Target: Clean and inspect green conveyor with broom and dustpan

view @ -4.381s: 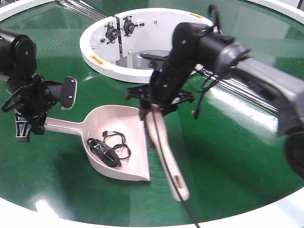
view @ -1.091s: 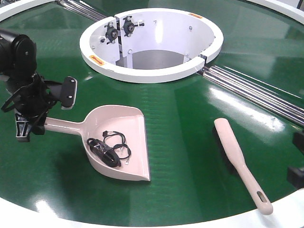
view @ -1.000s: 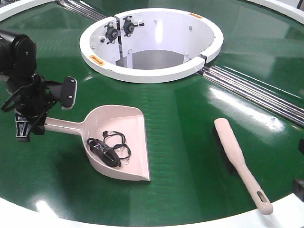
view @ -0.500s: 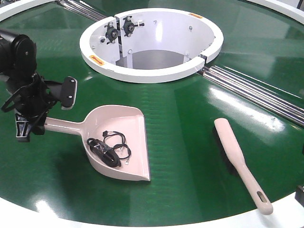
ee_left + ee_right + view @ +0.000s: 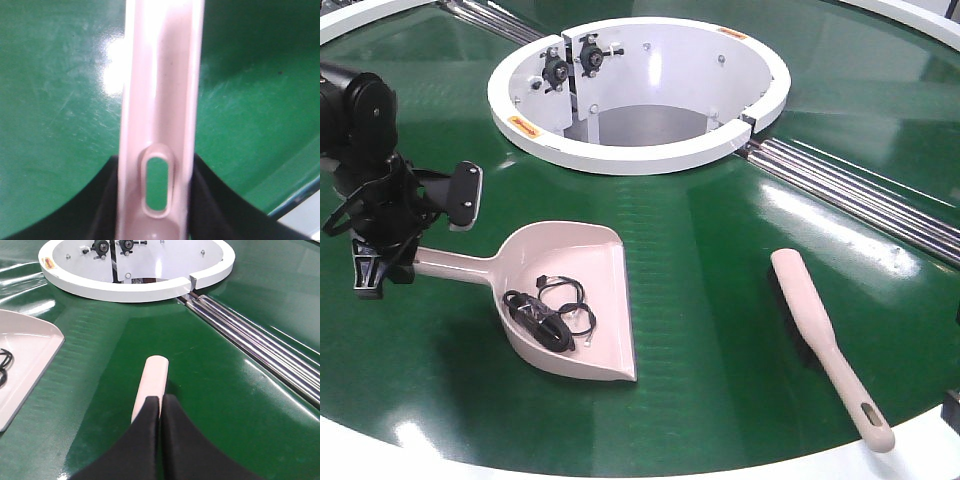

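Right hand [image 5: 160, 407] is holding still clear of the parked broom [image 5: 815, 325], pinched shut, while left hand [image 5: 380, 270] is gripping the dustpan [image 5: 592, 258] steady.

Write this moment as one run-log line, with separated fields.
left gripper: shut on dustpan handle | right gripper: shut, empty | broom: lying on green conveyor | black cable: in dustpan
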